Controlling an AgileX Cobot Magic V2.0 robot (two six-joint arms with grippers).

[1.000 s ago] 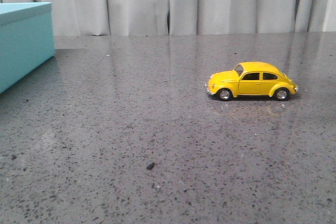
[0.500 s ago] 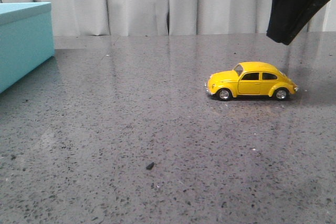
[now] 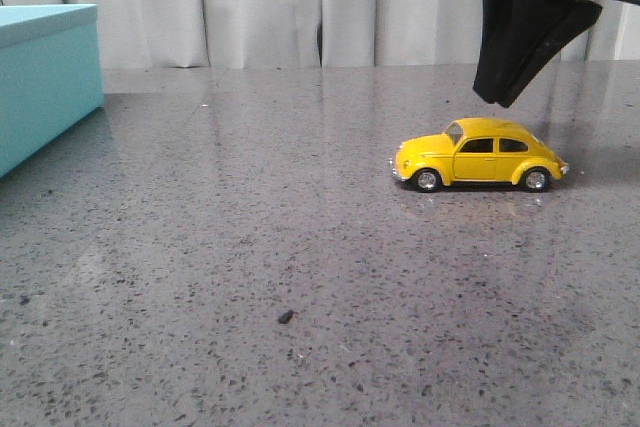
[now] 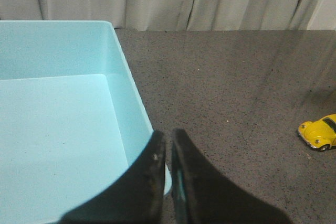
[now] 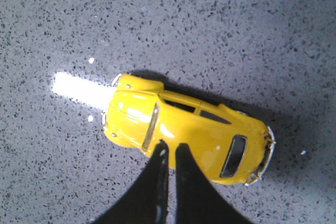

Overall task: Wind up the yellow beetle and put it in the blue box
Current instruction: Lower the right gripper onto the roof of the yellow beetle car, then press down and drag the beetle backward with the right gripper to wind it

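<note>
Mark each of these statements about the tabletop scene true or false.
1. The small glossy yellow toy beetle car stands on its wheels on the speckled grey table. True.
2. The right tool grips the car. False: it hangs above the roof, not touching.
3. The large turquoise-blue rectangular box is open and holds nothing visible. True.
4. The left tool is wide open. False: its fingers sit nearly together.
5. The car is inside the box. False: it sits apart on the table.
</note>
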